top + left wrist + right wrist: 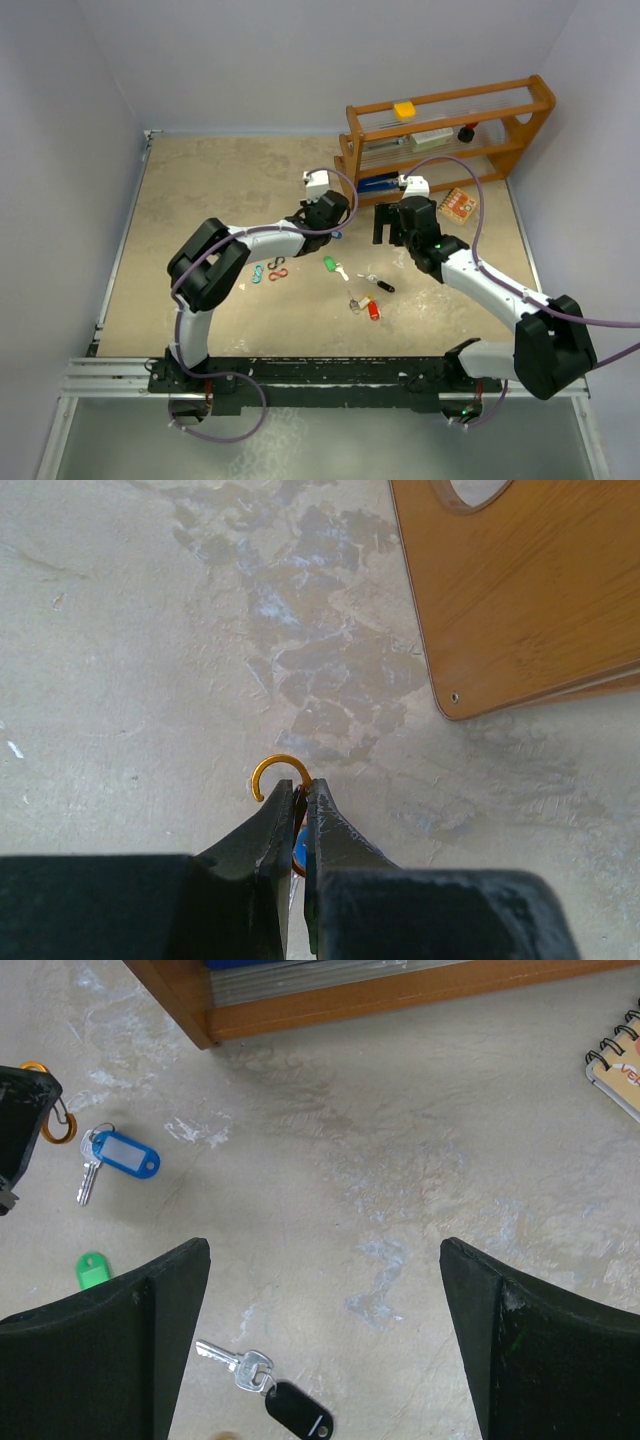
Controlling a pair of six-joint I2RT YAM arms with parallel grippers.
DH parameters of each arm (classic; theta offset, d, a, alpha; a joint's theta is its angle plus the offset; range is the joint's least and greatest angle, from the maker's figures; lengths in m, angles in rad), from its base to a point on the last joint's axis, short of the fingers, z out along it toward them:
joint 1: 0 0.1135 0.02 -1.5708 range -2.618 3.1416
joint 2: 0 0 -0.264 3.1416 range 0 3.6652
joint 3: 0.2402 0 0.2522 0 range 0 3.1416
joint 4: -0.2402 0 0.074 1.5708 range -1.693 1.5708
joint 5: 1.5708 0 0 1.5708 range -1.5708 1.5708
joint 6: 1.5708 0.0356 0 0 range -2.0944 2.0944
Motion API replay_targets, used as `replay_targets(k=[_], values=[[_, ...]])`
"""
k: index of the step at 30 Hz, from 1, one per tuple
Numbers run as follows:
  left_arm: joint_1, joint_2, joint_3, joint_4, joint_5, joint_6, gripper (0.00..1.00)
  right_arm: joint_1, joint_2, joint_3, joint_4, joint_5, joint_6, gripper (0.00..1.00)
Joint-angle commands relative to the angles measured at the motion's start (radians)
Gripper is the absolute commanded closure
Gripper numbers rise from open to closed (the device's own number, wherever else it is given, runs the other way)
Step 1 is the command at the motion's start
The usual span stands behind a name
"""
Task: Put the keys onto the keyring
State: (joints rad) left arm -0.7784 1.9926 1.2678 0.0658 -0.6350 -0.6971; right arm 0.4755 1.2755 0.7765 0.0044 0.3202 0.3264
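Pincers over the tabletop (200, 200): your left pincer (303, 790) is closed on the orange keyring (278, 768), whose hooked end sticks out past the fingertips. Your right pincer (322, 1250) stands wide open, holding nothing. Blue-tagged key (120, 1154) sits just beside the keyring; whether it is threaded on cannot be told. Green-tagged key (92, 1270) and black-tagged key (290, 1408) lie apart on the tabletop, red-tagged key (373, 311) nearer the arm bases.
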Motion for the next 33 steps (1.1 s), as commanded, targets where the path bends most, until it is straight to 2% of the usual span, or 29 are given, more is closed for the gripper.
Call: replay_targets(k=[1, 33], values=[[-0.008, 0.017, 0.043, -0.014, 0.004, -0.022, 1.00, -0.006, -0.032, -0.009, 0.011, 0.000, 0.012, 0.00], [-0.015, 0.030, 0.051, -0.053, 0.017, 0.005, 1.00, -0.012, -0.024, -0.013, 0.016, -0.008, 0.013, 0.00]])
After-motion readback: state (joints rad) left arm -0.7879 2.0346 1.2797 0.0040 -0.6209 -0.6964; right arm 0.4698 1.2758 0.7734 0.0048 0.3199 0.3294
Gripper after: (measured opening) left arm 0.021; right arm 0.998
